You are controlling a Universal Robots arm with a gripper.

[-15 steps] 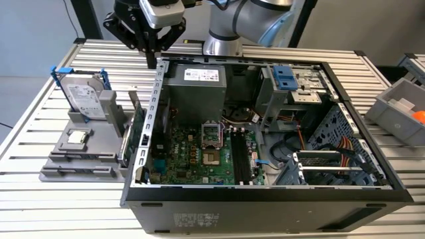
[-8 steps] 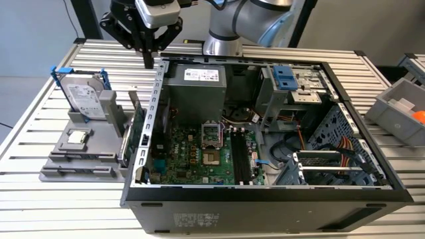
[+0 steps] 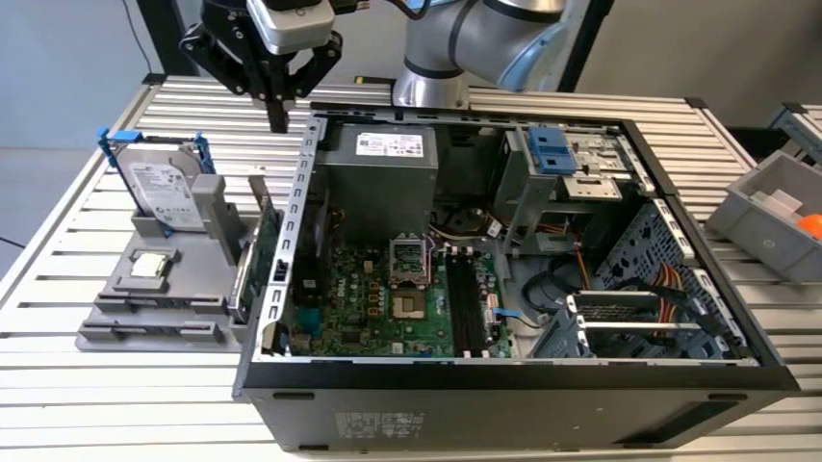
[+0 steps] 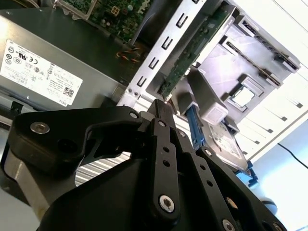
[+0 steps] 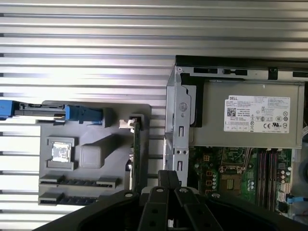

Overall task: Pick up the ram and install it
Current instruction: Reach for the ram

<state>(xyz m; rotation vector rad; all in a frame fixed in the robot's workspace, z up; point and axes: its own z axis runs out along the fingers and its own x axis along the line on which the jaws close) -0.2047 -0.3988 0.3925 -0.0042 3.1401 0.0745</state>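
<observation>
Table [image 3: 115, 404]: slatted metal surface carrying everything listed.
Computer case [image 3: 514, 385]: black tower lying on its side, open upward, nearest item, centre of the table.
Motherboard [image 3: 372, 298]: green board on the case floor, toward the exterior view's left.
Memory slots [image 3: 465, 303]: long black slots running near to far, just right of the processor socket.
Holder [image 3: 141, 322]: grey moulded stand on the exterior view's left, just beside the case wall.
Processor chip [image 3: 152, 265]: small silver square lying flat in the holder.
Expansion card: green board with a metal bracket, standing on its long edge in the holder's right side, next to the case wall; also seen in both wrist views [image 5: 136, 154] [image 4: 190, 57].
Hard drive [image 3: 165, 188]: silver, blue-trimmed, upright at the holder's far end.
Bin [image 3: 771, 207]: grey, far right.
Power supply [image 3: 379, 164]: grey box at the case's far left.
Gripper [image 3: 279, 120]: black fingers drawn together, nothing between them; hangs above the expansion card's far end, clear of it [image 5: 168, 177].
</observation>
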